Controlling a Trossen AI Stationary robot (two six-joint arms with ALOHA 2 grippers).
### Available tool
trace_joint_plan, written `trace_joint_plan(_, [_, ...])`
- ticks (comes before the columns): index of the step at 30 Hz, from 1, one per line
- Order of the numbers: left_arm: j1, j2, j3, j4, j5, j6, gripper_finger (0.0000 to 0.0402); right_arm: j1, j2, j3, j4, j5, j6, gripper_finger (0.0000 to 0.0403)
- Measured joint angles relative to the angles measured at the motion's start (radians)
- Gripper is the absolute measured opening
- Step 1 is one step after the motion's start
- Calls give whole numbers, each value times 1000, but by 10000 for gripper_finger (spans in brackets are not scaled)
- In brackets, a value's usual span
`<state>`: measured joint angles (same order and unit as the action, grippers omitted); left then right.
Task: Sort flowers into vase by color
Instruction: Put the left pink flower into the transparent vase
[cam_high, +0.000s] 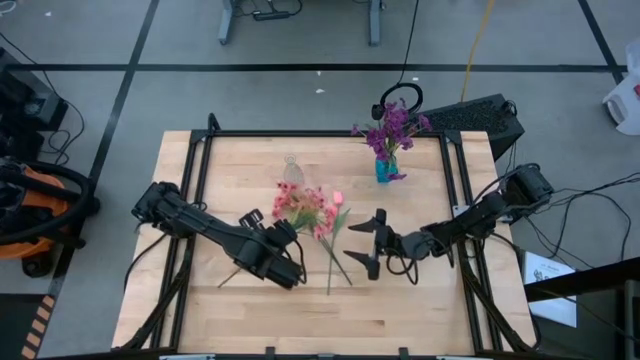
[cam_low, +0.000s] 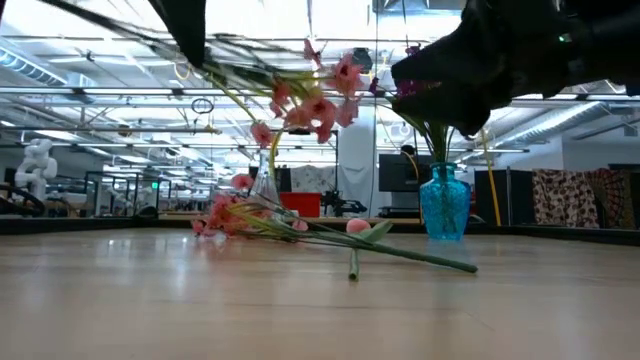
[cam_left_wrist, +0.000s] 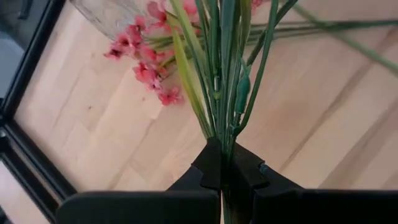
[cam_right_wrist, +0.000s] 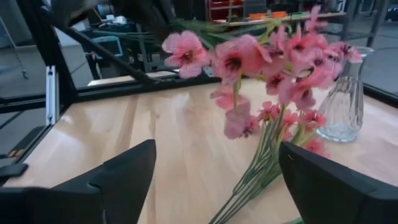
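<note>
My left gripper (cam_high: 287, 258) is shut on a pink-blossomed spray (cam_low: 312, 98) and holds it above the table's middle. More pink sprays (cam_high: 305, 208) and a pink tulip bud (cam_high: 338, 198) lie on the table by their stems, in front of a clear glass vase (cam_high: 292, 172). Purple flowers (cam_high: 392, 125) stand in a blue vase (cam_high: 385, 168) at the far side. My right gripper (cam_high: 372, 243) is open and empty, right of the lying stems, and faces the pink blossoms (cam_right_wrist: 273, 68). My left gripper pinches the spray's bundle of thin green stems (cam_left_wrist: 219, 134) between its two fingers, some way up from the stems' lower end (cam_high: 225, 280). The fingers come slanting down from the table's left. The spray is lifted clear, its blossoms (cam_low: 330, 85) high above the table.
The tulip's long stem (cam_high: 330, 265) and another stem (cam_low: 420, 256) cross on the table between my two grippers. A black frame rail (cam_high: 205, 180) runs along the table's edges. Headphones (cam_high: 400, 98) lie beyond the far edge. Bare wood lies at the near side (cam_high: 300, 320).
</note>
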<state>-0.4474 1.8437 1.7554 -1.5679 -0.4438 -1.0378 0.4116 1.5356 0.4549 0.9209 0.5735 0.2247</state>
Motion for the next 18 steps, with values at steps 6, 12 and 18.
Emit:
trace_joint_plan(6, [9, -52, 1, -3, -88, -1, 9, -12, 50, 33, 4, -3, 6, 276])
trace_joint_plan(12, [20, -72, 1, -3, -120, 14, 9, -12, 265, 133, 69, -4, 21, 197])
trace_joint_plan(18, [28, -72, 0, -4, -119, 32, 9, -41, 476, 295, 68, 1, -25, 101])
